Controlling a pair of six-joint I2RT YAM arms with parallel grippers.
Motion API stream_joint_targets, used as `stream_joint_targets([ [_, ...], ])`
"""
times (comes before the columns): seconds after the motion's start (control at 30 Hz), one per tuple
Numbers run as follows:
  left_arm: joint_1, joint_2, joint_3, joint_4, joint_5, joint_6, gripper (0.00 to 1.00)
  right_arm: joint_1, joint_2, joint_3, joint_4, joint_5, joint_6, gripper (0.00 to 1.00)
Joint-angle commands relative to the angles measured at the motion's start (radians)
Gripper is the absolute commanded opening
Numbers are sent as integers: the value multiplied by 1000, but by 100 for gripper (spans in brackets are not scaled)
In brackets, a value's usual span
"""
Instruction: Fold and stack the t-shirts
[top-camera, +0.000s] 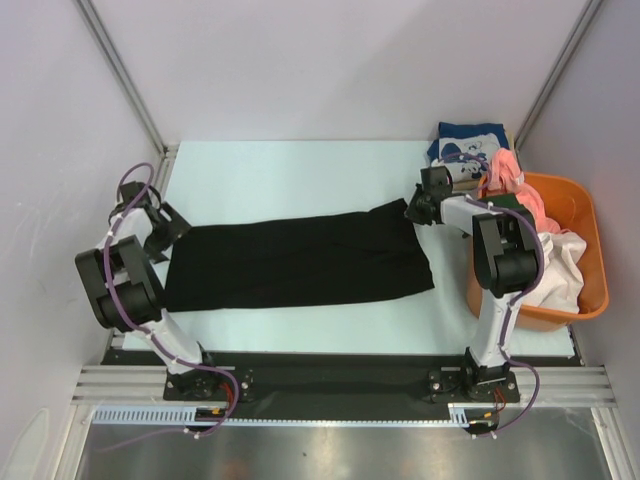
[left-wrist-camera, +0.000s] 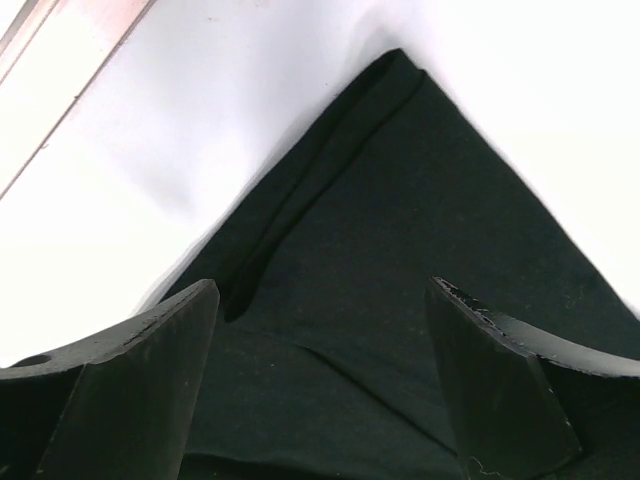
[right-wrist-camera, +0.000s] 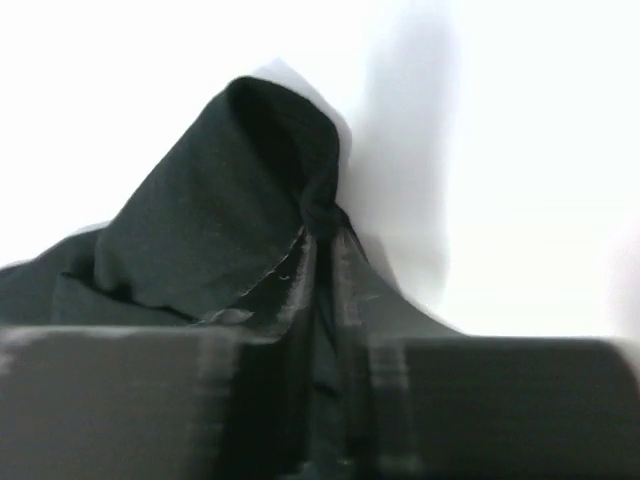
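A large black t-shirt (top-camera: 300, 262) lies folded into a long strip across the table. My left gripper (top-camera: 178, 232) is at its left end, open. In the left wrist view the left gripper (left-wrist-camera: 322, 290) has its jaws standing wide over the black cloth (left-wrist-camera: 400, 200) near its pointed corner, with nothing between them. My right gripper (top-camera: 412, 212) is at the shirt's far right corner. In the right wrist view the right gripper (right-wrist-camera: 325, 240) is shut on a pinch of the black cloth (right-wrist-camera: 220, 200), which rises in a peak.
An orange basket (top-camera: 592, 290) stands at the right edge, holding an off-white tee (top-camera: 560, 260) and a pink one (top-camera: 505, 170). A navy tee with white print (top-camera: 468, 140) lies behind it at the far right. Metal frame posts flank the table.
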Motion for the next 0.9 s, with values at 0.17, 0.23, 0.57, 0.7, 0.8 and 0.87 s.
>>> stream_joint_targets([
  [0.17,5,-121,-29,52,83,-40,88,19,193,257,23,-95,-46,0],
  [0.23,4,-147,-40,64,113,-49,88,22,250,421,5,-104,-53,0],
  [0.57,-1,-239,-94,136,231,-126,87,79,882,1382,115,-178,101,0],
  [0.7,-4,-238,-106,157,274,-147,86,134,937,1377,503,-23,171,0],
  [0.8,-15,-238,-109,167,287,-154,85,171,950,1445,555,54,106,54],
  [0.87,-25,-241,-108,164,282,-149,85,183,869,1401,553,63,73,79],
])
